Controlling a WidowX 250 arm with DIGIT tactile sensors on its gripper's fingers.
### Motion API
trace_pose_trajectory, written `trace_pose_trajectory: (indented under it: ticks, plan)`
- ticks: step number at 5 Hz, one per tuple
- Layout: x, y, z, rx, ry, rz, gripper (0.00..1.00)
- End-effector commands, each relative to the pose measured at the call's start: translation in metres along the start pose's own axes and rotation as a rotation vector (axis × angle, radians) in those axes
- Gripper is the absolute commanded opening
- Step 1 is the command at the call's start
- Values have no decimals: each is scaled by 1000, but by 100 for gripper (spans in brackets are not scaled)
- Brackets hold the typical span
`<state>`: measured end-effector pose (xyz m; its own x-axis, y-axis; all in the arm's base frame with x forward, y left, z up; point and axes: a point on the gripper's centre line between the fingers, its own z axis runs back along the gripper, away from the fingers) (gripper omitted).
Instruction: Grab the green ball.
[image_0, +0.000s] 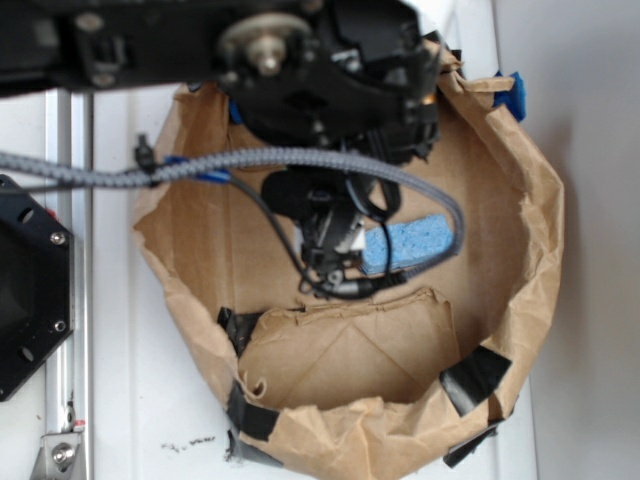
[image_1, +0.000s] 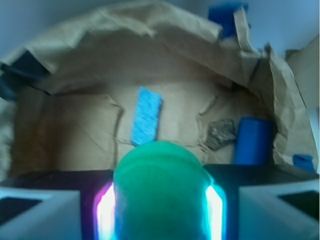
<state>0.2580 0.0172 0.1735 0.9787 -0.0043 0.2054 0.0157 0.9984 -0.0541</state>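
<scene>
The tool (image_1: 160, 207) is clamped on the green ball (image_1: 161, 187), fingers (image_1: 106, 210) pressing both sides, above the paper bag (image_1: 75, 130) holding a blue sponge (image_1: 146, 116).

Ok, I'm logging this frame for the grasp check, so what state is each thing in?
green ball: held between the pincer's fingers, off the floor.
pincer: shut on the green ball.
blue sponge: lying flat on the paper floor, free.
blue cylinder: at the paper wall, untouched.
brown paper enclosure: crumpled, walls up, taped.
</scene>
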Motion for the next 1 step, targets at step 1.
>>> trace_pose_trajectory:
  ticks: [1]
  plan:
    - [3, 0, 27, -22, -47, 1, 0]
